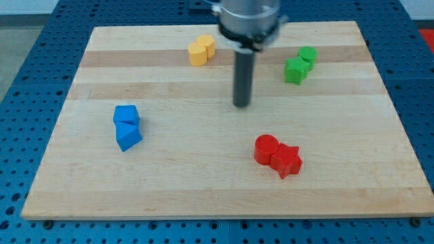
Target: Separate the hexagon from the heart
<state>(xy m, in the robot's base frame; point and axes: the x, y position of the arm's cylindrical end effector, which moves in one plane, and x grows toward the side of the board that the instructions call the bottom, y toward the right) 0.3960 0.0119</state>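
Observation:
Two yellow blocks sit touching near the view's top, left of centre. The upper-right one [207, 45] looks like the hexagon and the lower-left one [197, 55] like the heart, though the shapes are hard to make out. My tip [241, 106] rests on the wooden board [203, 183], below and to the right of the yellow pair and well apart from it. The dark rod rises from the tip to the arm's head at the view's top.
Two green blocks [299, 65] touch at the upper right. A blue cube [126, 114] touches a second blue block [129, 137] at the left. A red cylinder [266, 147] touches a red star [287, 160] at the lower right. Blue pegboard surrounds the board.

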